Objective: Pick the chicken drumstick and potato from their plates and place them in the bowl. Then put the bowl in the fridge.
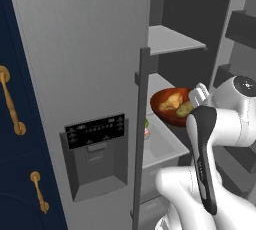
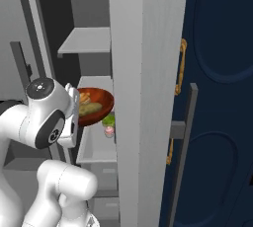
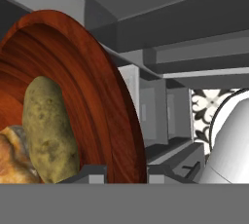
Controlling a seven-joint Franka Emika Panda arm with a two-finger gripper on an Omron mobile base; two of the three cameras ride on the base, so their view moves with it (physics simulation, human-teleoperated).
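Inside the open fridge (image 1: 90, 49), your arm is holding the bowl (image 1: 167, 110) out over a pale shelf (image 1: 162, 144), with the bowl hanging in the air above that shelf and below the shelf higher up. The jaws (image 3: 125, 172) are sitting clamped on the bowl's rim, one finger inside the wall and the other outside it, as the hand view is showing you at its lower edge. In that view the bowl's glossy reddish-brown inside is tilting steeply, because the camera is rolling with the hand. The potato (image 3: 50, 130) is lying in the bowl, leaning against the chicken drumstick (image 3: 14, 157), and the two are touching. From the right base view you are seeing the same bowl (image 2: 94, 105) just beside the edge of the open door (image 2: 148, 97), with a small green item (image 2: 108, 120) and a small pink item (image 2: 109, 131) sitting on the shelf below it.
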